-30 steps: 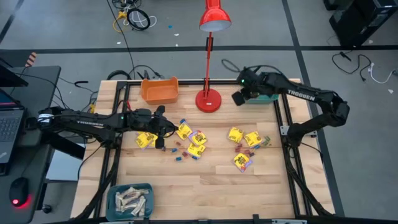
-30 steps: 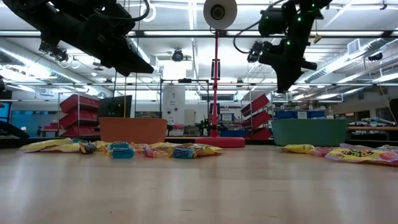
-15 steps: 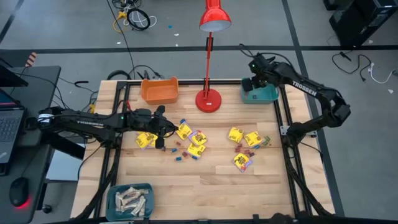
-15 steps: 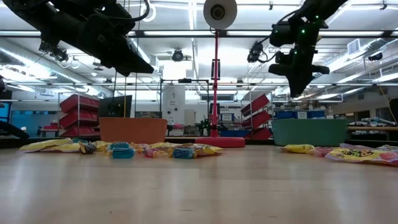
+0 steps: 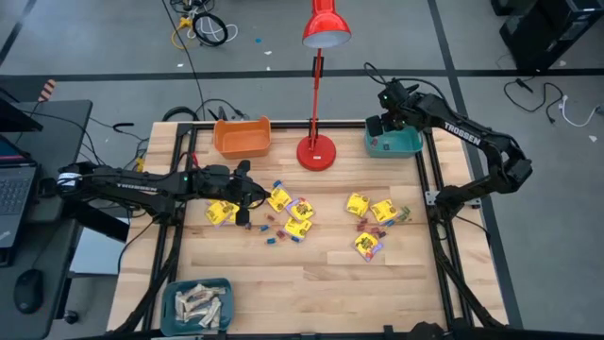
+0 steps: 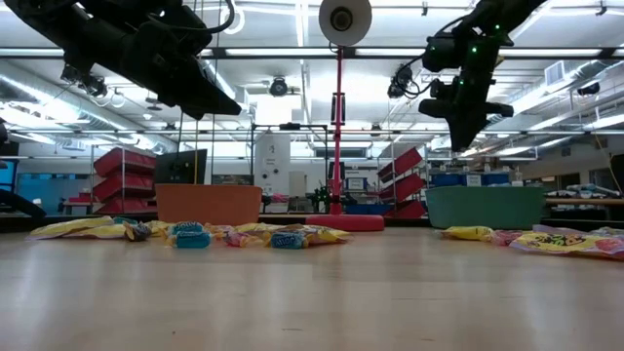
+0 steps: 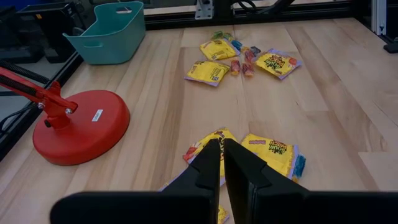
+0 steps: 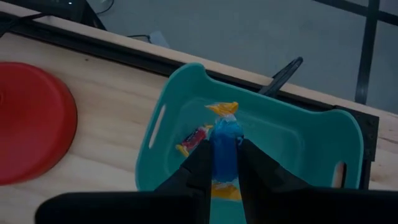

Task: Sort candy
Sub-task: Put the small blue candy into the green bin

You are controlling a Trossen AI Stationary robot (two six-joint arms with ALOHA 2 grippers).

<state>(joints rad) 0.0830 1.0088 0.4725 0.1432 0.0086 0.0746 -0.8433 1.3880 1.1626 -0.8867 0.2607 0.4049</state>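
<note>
"TROSSEN" read in white on both forearms in the high view. Print on the yellow packets was dark but too small to read; partly readable in the left wrist view.

Right arm reached from the right edge toward the upper right of the high frame, elbow bent. Right gripper hung over the teal bin, jaws pinching a blue candy with yellow twisted ends. A small red-and-yellow piece lay inside that bin, partly hidden by a finger.

Left arm lay low across the left-centre of the high frame. Left gripper hung over the yellow packets, jaws pressed together, nothing seen between them.

Candy lay in two loose clusters at mid-table; small red and blue pieces among them were hard to make out. Beige bars sat in a second teal bin at lower left, cut by the frame edge. Orange bin and red lamp stood at upper centre.
</note>
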